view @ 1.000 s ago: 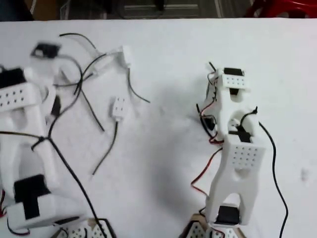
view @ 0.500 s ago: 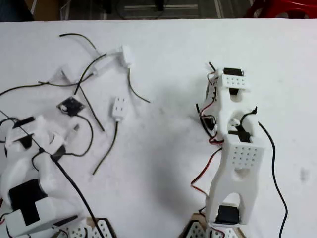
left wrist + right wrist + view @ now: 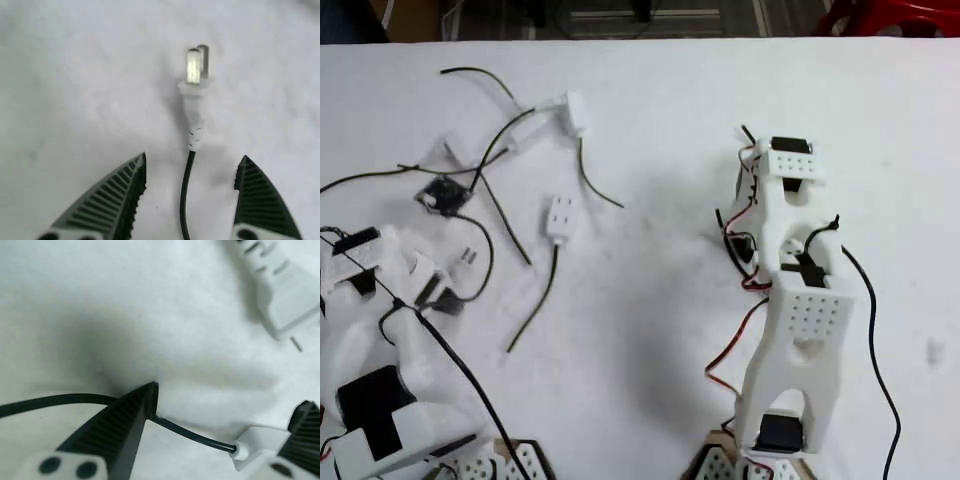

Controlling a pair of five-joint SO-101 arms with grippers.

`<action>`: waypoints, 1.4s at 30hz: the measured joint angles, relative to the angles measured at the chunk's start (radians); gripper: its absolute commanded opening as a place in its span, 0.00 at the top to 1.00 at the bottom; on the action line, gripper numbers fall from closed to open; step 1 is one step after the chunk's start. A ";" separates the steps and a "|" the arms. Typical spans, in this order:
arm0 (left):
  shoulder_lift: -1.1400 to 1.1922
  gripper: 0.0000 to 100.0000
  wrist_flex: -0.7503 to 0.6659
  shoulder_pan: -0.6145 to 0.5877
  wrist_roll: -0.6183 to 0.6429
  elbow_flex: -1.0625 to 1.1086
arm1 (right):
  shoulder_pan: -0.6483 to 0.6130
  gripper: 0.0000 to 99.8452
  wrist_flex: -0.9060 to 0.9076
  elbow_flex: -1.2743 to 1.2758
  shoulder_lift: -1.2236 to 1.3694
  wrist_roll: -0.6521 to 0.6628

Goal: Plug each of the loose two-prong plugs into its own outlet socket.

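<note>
White table (image 3: 650, 330) holds a plug (image 3: 470, 257) loose left of the socket (image 3: 560, 215), left gripper (image 3: 193, 159) wide just short of it, right gripper (image 3: 228, 395) wide too; seemingly nothing is plugged in yet.

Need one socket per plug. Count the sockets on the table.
2 that I can make out: a near socket mid-table and a far socket toward the back. Others may hide among the cables.
</note>
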 measured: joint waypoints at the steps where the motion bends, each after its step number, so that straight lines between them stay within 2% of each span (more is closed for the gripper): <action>1: 0.000 0.71 0.000 0.014 0.018 -0.003 | 0.000 0.58 0.000 0.000 0.000 0.000; 6: 0.000 0.71 -0.012 0.114 0.069 -0.005 | 0.000 0.58 0.000 0.000 0.000 0.000; 9: 0.000 0.71 -0.072 0.149 0.075 -0.005 | 0.000 0.58 0.000 0.000 0.003 0.000; 13: 0.000 0.71 -0.127 0.149 0.075 -0.005 | 0.000 0.58 0.000 0.000 0.003 0.000; 29: 0.077 0.71 -0.175 0.110 0.075 0.009 | 0.000 0.58 0.000 0.000 0.003 0.000; 42: 0.232 0.71 -0.124 0.109 0.081 -0.132 | 0.000 0.58 0.000 0.000 0.003 0.000</action>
